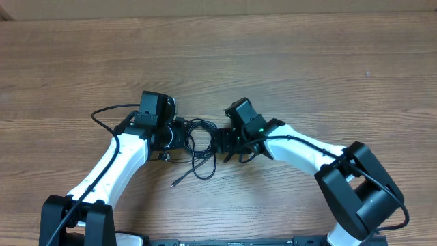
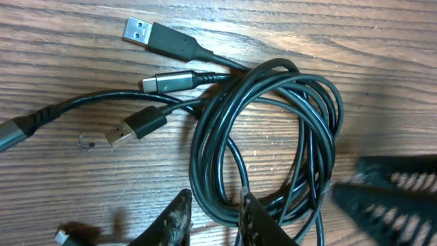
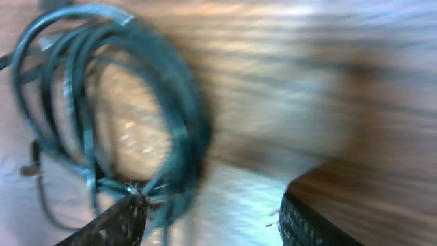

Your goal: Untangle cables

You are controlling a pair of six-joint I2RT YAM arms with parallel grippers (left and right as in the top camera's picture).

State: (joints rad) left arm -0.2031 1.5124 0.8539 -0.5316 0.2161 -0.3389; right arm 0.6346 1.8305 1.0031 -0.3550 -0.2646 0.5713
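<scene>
You only get the silver-tipped plugs (image 2: 140,31) on left wrist; overhead just shows the cables (image 2: 273,70) coiled. Left gripper (image 2: 214,198) is slightly parted above the coil. Right gripper (image 3: 212,201) is wide apart, view blurred.

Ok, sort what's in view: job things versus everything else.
Job: coiled black cables; USB-A plug; silver-tipped plug.
Not the job: wooden table; arms' own thick wires.

Coiled cables (image 1: 201,143) at the centre; bare table (image 1: 287,61) beyond.
</scene>
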